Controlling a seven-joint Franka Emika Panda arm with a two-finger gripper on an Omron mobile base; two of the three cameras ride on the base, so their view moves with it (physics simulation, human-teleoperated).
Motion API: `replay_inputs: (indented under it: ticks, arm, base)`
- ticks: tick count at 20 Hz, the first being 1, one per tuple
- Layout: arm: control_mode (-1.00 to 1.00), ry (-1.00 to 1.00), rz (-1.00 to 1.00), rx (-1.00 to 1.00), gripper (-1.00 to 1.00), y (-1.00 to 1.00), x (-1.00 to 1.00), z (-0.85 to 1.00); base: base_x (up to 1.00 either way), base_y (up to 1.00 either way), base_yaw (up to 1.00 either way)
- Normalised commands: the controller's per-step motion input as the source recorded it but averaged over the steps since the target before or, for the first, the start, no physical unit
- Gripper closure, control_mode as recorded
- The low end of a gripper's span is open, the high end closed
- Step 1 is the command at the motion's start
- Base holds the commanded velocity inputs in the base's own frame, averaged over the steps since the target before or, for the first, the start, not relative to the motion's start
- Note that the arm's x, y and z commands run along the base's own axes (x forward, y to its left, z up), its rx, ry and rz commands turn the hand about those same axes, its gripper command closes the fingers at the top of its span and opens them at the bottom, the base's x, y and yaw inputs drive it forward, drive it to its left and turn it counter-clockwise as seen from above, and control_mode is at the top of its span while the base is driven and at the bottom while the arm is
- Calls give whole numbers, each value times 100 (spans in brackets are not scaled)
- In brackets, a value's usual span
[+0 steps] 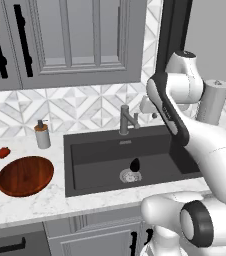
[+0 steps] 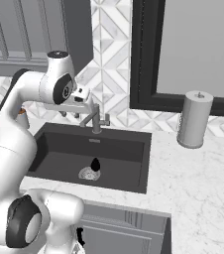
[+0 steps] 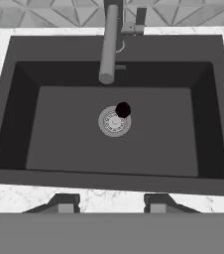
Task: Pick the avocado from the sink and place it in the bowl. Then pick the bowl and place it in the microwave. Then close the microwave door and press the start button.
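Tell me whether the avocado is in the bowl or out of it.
Out. The avocado stands in the sink at the drain; the bowl on the counter is empty.

sink (image 1: 92,170): dark basin in marble counter (image 1: 45,202) | avocado (image 1: 134,164): upright at drain (image 1: 129,175) edge | faucet (image 1: 125,119): behind basin | bowl (image 1: 25,175): left on counter | red item (image 1: 3,152), soap dispenser (image 1: 42,134): behind bowl | arm (image 1: 195,135): right

White marble counter (image 1: 30,205); on it wooden bowl (image 1: 25,175), soap dispenser (image 1: 43,134), small red item (image 1: 3,152), grey canister (image 2: 194,119).
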Motion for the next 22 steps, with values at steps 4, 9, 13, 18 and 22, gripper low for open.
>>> replay_inputs:
  ticks: [4,9,13,18,22]
  arm:
    - [-100,-10,0,0,-100,0,-28,0]
    - [-100,-11,0,0,-100,0,-84,-8]
    - [-100,0,0,0,-100,0,-75,-17]
    - [-100,0,3,0,-100,-14,-13,-22]
    - [-100,1,22,2,-100,-39,3,-17]
  base:
    - [0,0,0]
    - [0,0,0]
    - [0,0,0]
    - [0,0,0]
    - [0,0,0]
